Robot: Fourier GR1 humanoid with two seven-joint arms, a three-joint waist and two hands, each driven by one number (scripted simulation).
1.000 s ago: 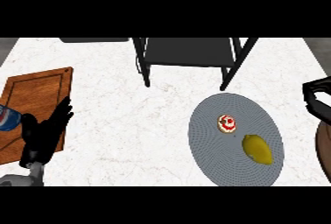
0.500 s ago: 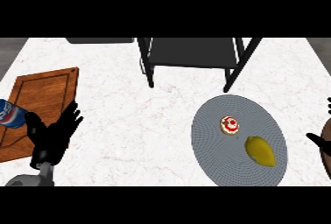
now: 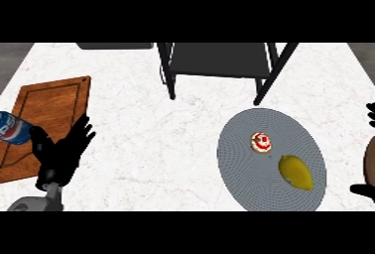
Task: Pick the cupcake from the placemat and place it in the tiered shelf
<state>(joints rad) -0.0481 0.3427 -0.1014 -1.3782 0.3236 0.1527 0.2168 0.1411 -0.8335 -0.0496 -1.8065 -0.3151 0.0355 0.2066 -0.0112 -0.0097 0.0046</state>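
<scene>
The cupcake (image 3: 261, 142), white with red swirls, sits on the round grey placemat (image 3: 249, 168) at the right, with a yellow lemon (image 3: 296, 171) just below and right of it. The black tiered shelf (image 3: 218, 64) stands at the back centre. My left hand (image 3: 62, 152) rests open at the lower left, fingers up. Only black fingertips of my right hand (image 3: 366, 190) show at the right edge, right of the placemat and apart from the cupcake.
A wooden cutting board (image 3: 44, 119) lies at the left, with a blue soda can (image 3: 15, 128) on its left side. A brown round object (image 3: 370, 159) shows at the right edge. The white marble counter (image 3: 147, 129) spreads between the board and the placemat.
My right hand has spread its fingertips a little further down the right edge. The left hand shifted slightly right. The view stayed nearly the same.
</scene>
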